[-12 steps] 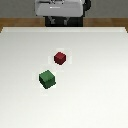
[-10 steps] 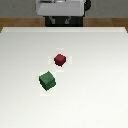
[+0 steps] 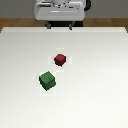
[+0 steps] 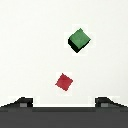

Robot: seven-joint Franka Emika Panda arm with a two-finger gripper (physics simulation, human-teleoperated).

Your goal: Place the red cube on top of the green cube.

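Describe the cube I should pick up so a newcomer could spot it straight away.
Start at the white table and find the two cubes near its middle, apart from each other. The red cube is the one nearer the robot base. It is dark red and slightly smaller than its only neighbour, the green cube.

No text, label or number can be read on anything here.
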